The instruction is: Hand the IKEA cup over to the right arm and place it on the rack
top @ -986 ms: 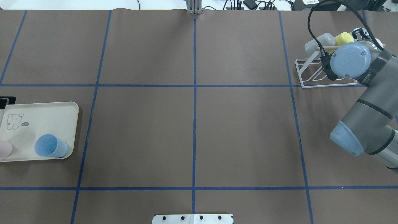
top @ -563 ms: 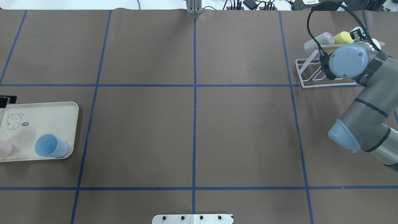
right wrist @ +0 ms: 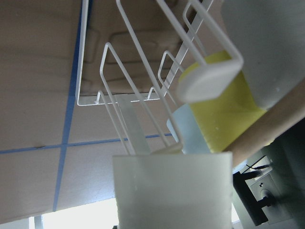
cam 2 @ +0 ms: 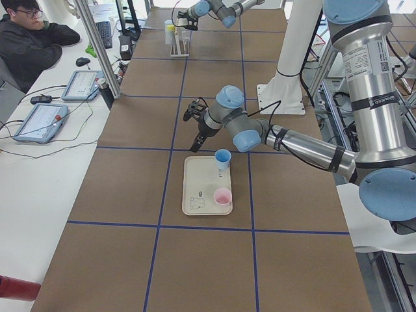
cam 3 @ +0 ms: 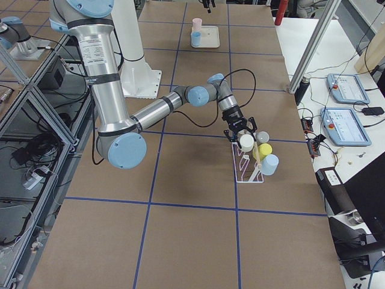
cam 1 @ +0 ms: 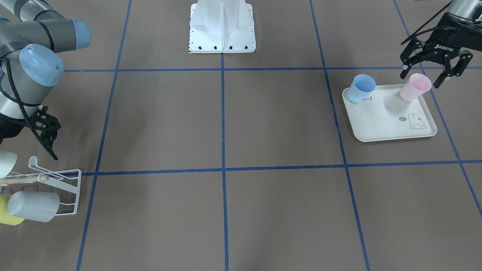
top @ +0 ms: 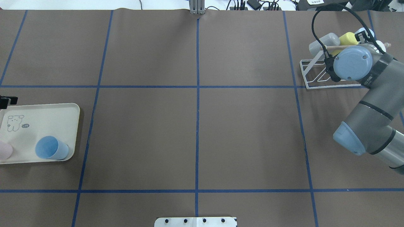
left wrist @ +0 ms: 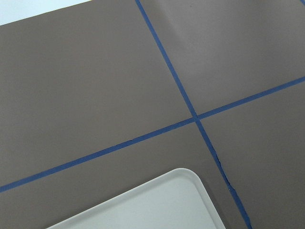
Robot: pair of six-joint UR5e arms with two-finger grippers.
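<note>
- Left end effector (cam 1: 427, 69) has its fingers spread wide. Nothing is between them. It hangs up high over the cream tray (cam 1: 384, 130).
- Two cups stand on that tray, a pink cup (cam 1: 414, 87) and a blue cup (cam 1: 360, 88). Both have the open end up, so the long way of each cup points up and down.
- I cannot tell which cup is the one to move. In the front-facing view the pink cup sits right under the spread fingers, so I think it comes first. The blue cup is near it, on the side toward the middle of the surface.
- The left arm is much nearer to both cups. I think it has to go down, and a bit sideways, so a finger sits on each side of the cup.
- Right end effector (cam 3: 240, 132) is far away, at the other end of the surface, right by the white wire rack (top: 315, 74). A white cup (cam 1: 5, 164) is very close to it. Its fingers hold that cup.
- A grey cup (cam 1: 34, 206) and a yellow cup (cam 1: 5, 217) hang on the rack too.
- The hand-over has not begun, I think, because no tray cup is picked up yet.
</note>
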